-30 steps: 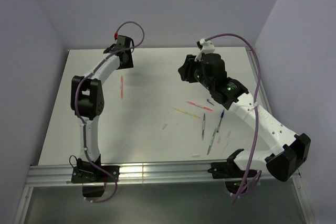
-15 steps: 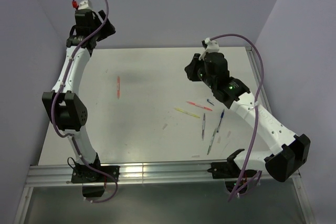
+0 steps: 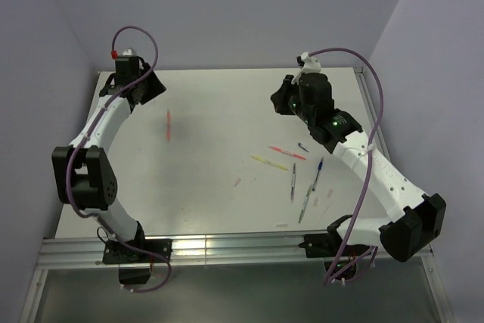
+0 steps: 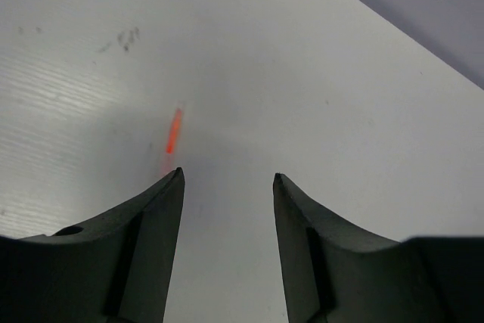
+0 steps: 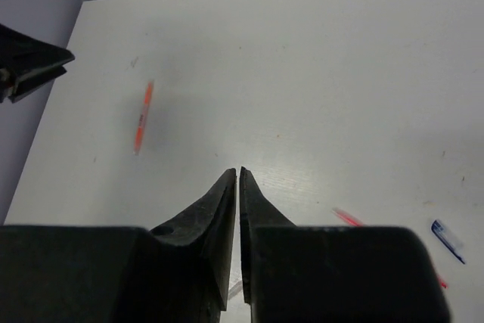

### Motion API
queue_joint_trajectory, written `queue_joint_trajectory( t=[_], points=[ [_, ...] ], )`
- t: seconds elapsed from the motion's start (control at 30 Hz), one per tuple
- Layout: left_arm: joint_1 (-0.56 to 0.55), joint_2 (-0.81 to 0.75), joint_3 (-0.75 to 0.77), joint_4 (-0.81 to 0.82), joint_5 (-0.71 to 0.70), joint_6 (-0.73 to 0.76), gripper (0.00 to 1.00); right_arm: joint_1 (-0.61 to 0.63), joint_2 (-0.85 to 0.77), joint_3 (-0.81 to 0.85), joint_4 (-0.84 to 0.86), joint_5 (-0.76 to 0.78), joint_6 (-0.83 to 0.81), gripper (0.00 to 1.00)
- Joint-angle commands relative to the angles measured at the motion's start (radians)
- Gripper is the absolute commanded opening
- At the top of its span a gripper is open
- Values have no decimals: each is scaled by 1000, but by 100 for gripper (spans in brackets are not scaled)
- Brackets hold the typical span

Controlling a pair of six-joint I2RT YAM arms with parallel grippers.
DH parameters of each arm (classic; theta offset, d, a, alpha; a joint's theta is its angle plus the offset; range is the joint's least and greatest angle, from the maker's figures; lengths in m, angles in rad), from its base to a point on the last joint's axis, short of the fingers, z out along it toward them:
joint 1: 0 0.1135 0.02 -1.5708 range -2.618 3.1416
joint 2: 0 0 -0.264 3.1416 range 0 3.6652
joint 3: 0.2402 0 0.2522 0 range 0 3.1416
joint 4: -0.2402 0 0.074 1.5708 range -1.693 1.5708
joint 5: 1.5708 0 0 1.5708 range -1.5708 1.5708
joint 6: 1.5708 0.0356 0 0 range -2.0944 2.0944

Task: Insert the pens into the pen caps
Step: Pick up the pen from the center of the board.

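An orange pen [image 3: 168, 124] lies alone on the far left of the table. My left gripper [image 3: 150, 88] hovers behind it, open and empty. In the left wrist view the orange pen [image 4: 174, 130] lies just past the left fingertip [image 4: 175, 179], outside the gripper [image 4: 228, 175]. My right gripper [image 3: 278, 101] hangs over the far middle; its jaws [image 5: 238, 170] are shut with nothing between them. Red-pink [image 3: 287, 152], yellow [image 3: 269, 163], grey [image 3: 293, 181], blue [image 3: 317, 174] and clear-green [image 3: 305, 206] pens lie right of centre. A dark blue cap [image 3: 302, 147] sits beside the red-pink pen.
Pale caps lie loose on the table [image 3: 204, 209]: one [image 3: 237, 182] left of the pen cluster, one [image 3: 282, 225] near the front, one [image 3: 330, 200] at the right. Purple walls enclose the table; an aluminium rail [image 3: 227, 247] runs along the near edge.
My left arm swung up and out to the far left, then dropped lower toward the table. The orange pen shifted slightly left. My right gripper closed and edged to the right.
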Motion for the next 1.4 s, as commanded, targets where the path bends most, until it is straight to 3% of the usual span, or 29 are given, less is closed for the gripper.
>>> queue_joint_trajectory(
  t=[0.0, 0.03, 0.23, 0.33, 0.47, 0.63, 0.73, 0.97, 1.17, 1.37],
  points=[
    [-62, -156, -76, 49, 67, -9, 53, -11, 20, 4, -4, 50, 7, 14],
    [-70, -173, -99, 54, 84, -14, 52, -11, 26, 7, -12, 50, 15, 23],
    [-173, -283, -220, 66, 162, -28, 50, -11, 37, -70, -67, 58, 41, 30],
    [-185, -340, -286, 74, 121, -34, 50, -11, 37, -116, -75, 50, 42, 32],
    [-179, -375, -300, 48, -34, -74, 49, -11, 50, -167, -55, 4, 62, 33],
    [-93, -320, -274, 54, -143, -209, 48, -11, 61, -188, -44, 1, 65, 33],
    [-47, -204, -227, 25, -218, -258, 46, -11, 75, -185, -46, 6, 56, 33],
    [66, -15, -201, 42, -227, -344, 38, -11, 63, -197, -64, 55, 15, 33],
    [71, -33, -227, 58, -198, -342, 37, -12, 90, -219, -58, 49, 22, 33],
    [71, -117, -283, 55, -106, -324, 36, -35, 141, -233, -112, 64, 150, 32]
  ],
)
